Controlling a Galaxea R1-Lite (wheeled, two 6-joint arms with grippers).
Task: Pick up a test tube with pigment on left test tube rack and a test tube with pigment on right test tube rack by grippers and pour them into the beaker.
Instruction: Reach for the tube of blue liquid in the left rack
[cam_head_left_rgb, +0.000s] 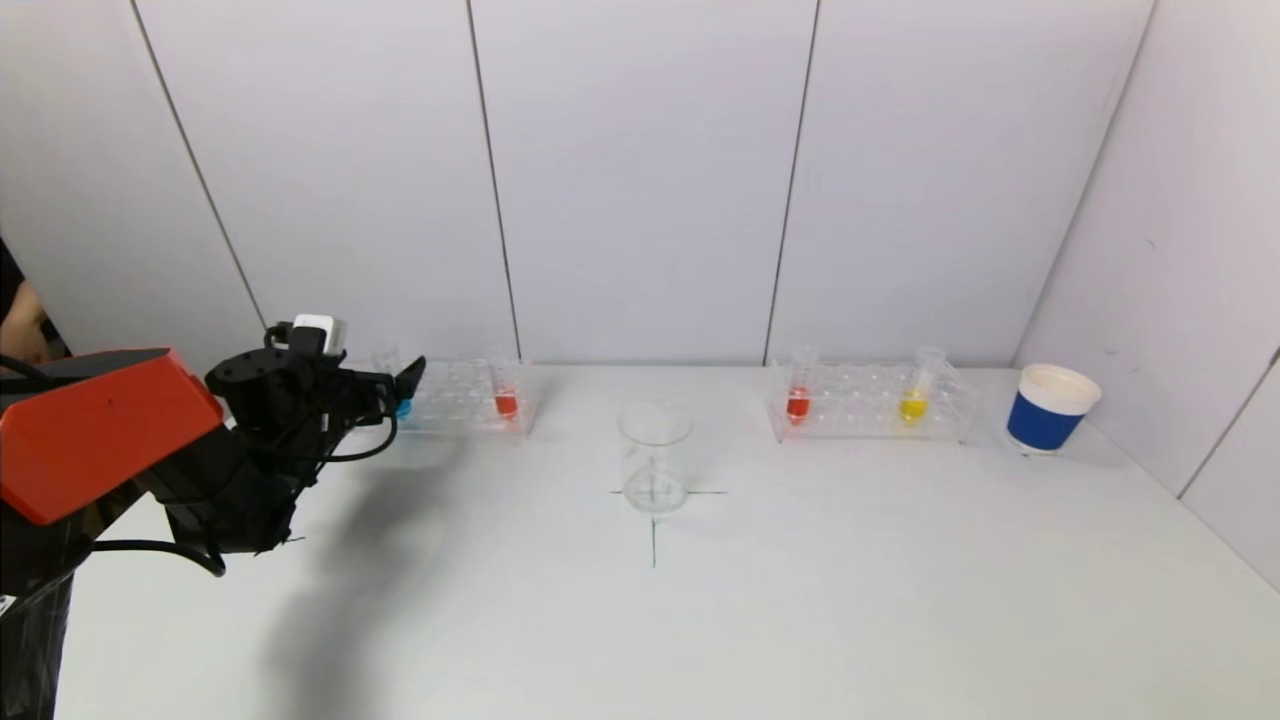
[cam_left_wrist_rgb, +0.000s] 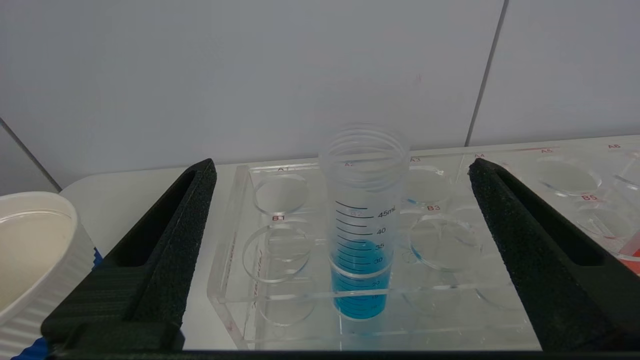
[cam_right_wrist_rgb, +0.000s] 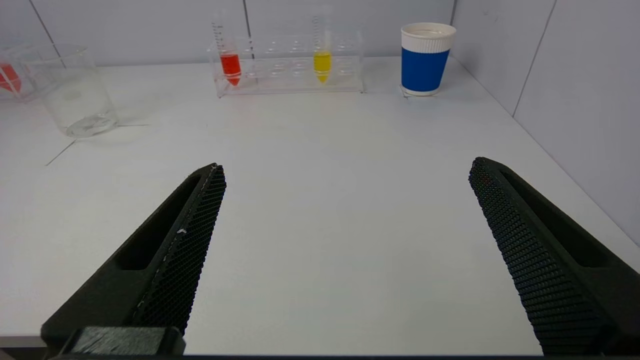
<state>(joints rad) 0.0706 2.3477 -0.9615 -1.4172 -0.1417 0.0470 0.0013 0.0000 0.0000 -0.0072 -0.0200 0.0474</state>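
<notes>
So basically nothing's been poured yet, this is right at the start of the first grab. The left pincer (cam_left_wrist_rgb: 340, 172) is spread wide open and lined up on the blue-pigment test tube (cam_left_wrist_rgb: 361, 225), which stands upright in its hole in the left test tube rack (cam_left_wrist_rgb: 235, 295), dead centre between the two black fingers (cam_left_wrist_rgb: 165, 240) with clear air on both sides, so no contact that I can see. The red-pigment tube (cam_head_left_rgb: 506, 398) sits in the same rack, off toward the beaker side of that pincer. A white paper cup (cam_left_wrist_rgb: 30, 250) is just beside the pincer's outer finger. The beaker (cam_head_left_rgb: 655, 456) stands on its cross mark in the middle of the counter (cam_head_left_rgb: 800, 600), well apart from the left pincer and looking empty, maybe a film at the bottom, hard to tell. The right pincer (cam_right_wrist_rgb: 345, 170) isn't in the head view at all; from its own camera it's wide open too, holding nothing, hanging over bare counter with the right test tube rack (cam_right_wrist_rgb: 290, 70) far out ahead of it, red tube (cam_right_wrist_rgb: 230, 65) and yellow tube (cam_right_wrist_rgb: 322, 64) both seated. A blue-and-white cup (cam_right_wrist_rgb: 425, 57) stands past that rack. Still left, I'd say: close on the blue tube, lift, get the right arm onto one of its tubes, then both pours.
</notes>
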